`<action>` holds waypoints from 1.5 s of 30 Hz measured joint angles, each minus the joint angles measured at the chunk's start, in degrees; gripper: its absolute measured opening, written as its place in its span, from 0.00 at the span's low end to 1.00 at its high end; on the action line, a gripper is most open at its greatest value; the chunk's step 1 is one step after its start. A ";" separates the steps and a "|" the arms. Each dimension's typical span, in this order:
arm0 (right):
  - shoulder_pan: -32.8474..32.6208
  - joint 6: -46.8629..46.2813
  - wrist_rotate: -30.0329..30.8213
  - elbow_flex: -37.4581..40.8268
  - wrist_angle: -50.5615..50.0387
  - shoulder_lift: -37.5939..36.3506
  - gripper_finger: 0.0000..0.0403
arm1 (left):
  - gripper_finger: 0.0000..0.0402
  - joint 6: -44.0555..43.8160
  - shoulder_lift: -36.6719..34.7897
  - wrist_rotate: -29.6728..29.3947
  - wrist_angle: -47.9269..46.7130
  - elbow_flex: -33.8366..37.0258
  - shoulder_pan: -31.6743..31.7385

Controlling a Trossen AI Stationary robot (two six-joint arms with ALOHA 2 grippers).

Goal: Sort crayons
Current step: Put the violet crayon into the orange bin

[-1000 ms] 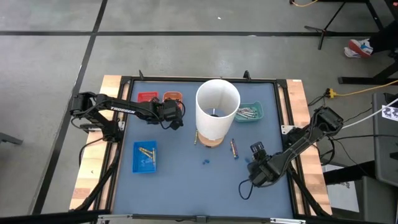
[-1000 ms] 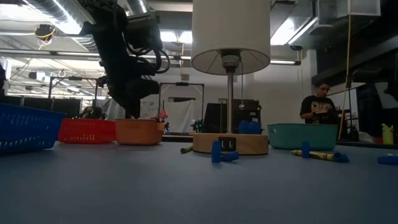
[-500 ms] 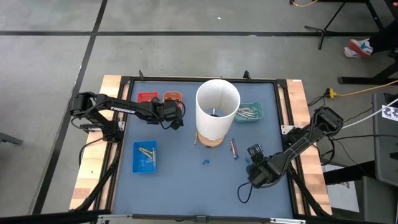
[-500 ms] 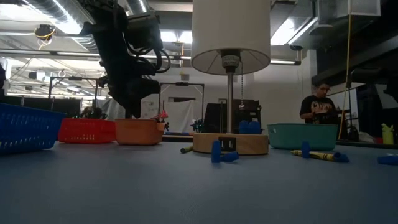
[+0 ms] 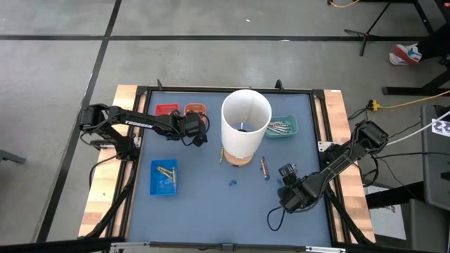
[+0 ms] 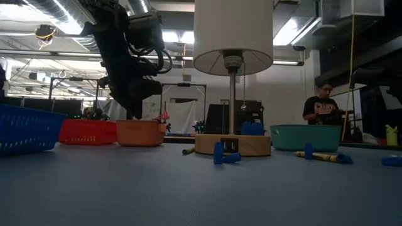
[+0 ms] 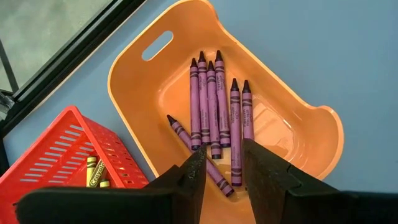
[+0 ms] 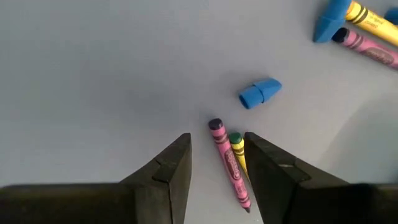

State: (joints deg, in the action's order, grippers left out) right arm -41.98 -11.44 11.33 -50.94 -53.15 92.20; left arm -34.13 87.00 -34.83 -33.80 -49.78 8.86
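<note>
Seven purple crayons [image 7: 214,112] are seen lying in the orange tray [image 7: 134,81], directly below the left gripper [image 7: 222,163], whose fingers [image 7: 194,168] are held a little apart with nothing between them. Yellow crayons [image 7: 96,176] are visible through the wall of the red tray [image 7: 56,143], which stands just beside the orange one. In the right wrist view a purple crayon [image 8: 227,163] and a yellow crayon [image 8: 237,149] lie side by side, touching, on the mat between the fingers [image 8: 177,163] of the right gripper [image 8: 217,160]; these fingers are spread apart and nothing is gripped. A small blue cap [image 8: 260,93] lies near that pair, and further off another yellow and purple pair [image 8: 364,34] is seen with a blue cap at its end. In the high view, grey crayons are held in the teal tray [image 5: 284,126] and gold-brown ones in the blue tray [image 5: 164,176]; a loose crayon [image 5: 264,167] lies beside the wooden base of the white lamp [image 5: 245,123], and small blue bits [image 5: 231,183] lie in front of it. The whole is laid on a blue mat [image 5: 204,211] in a black frame on a wooden table. In the low view, a person [image 6: 321,108] is seen standing in the room behind.
</note>
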 joint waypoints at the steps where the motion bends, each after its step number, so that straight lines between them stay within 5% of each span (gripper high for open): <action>1: 0.00 0.07 0.00 0.00 -0.02 0.00 0.36 | 0.21 0.00 0.00 0.00 0.00 0.00 0.00; 45: 0.07 -4.43 -4.91 5.07 3.52 -0.07 0.36 | 0.21 -0.24 0.00 0.00 0.00 0.00 -0.02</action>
State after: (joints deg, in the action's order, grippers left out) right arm -41.91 -15.87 6.42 -45.87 -49.63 92.14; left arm -34.37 87.00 -34.83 -33.80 -49.78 8.84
